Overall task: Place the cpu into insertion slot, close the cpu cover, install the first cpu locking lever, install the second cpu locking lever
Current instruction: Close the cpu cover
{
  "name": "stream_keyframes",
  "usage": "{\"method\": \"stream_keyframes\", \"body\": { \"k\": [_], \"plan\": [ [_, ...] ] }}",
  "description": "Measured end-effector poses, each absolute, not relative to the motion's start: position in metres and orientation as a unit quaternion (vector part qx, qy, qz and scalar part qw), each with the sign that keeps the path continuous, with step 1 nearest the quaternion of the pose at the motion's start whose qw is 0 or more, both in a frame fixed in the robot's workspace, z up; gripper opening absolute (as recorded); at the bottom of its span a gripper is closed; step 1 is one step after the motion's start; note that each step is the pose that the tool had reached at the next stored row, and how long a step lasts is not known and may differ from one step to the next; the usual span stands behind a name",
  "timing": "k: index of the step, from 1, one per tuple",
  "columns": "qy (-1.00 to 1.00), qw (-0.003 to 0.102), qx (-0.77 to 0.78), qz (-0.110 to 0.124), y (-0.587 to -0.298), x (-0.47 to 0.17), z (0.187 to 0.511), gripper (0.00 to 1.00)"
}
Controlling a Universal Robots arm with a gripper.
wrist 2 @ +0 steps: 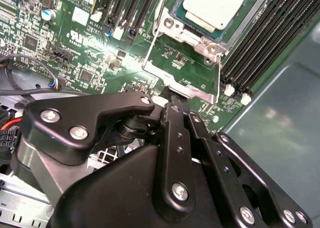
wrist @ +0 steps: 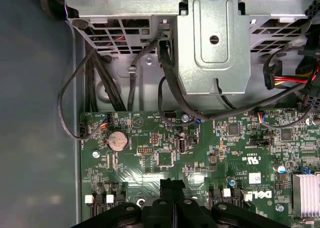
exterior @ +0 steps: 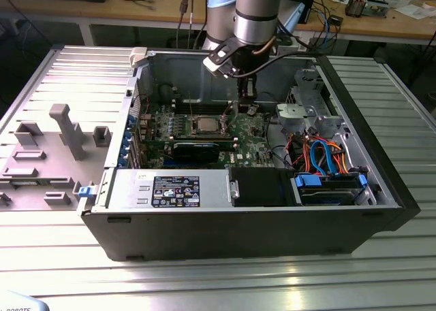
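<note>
The cpu (exterior: 206, 125) (wrist 2: 215, 3) lies silver side up in the insertion slot (wrist 2: 192, 36) on the green board inside the open computer case. The cpu cover (wrist 2: 182, 86) is a thin metal frame that stands tilted up off the slot, with green board showing through its cut-out. A thin wire locking lever (wrist 2: 154, 43) rises along the cover's side. My gripper (exterior: 245, 100) (wrist 2: 172, 102) (wrist: 172, 183) is shut. It hangs just beyond the slot on the exterior view's right, and its fingertips (wrist 2: 176, 108) sit against the cover's raised free edge.
A silver drive cage (exterior: 306, 110) (wrist: 215, 38) with orange and blue cables (exterior: 327, 154) stands close on the exterior view's right. Long black memory slots (wrist 2: 270, 43) flank the socket. A black card (exterior: 197, 150) and the power supply (exterior: 170, 188) lie nearer the camera.
</note>
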State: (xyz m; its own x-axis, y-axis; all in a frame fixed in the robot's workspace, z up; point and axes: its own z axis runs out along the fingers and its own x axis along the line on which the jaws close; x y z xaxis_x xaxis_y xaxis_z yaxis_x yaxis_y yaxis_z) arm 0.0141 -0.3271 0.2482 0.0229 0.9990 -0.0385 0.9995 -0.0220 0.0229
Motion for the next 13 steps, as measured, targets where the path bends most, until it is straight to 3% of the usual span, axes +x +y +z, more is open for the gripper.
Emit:
{"method": "stream_keyframes", "body": {
  "k": [13],
  "plan": [
    [0.699, 0.022, 0.715, -0.006, -0.3271, 0.0111, 0.2481, 0.11]
  ]
}}
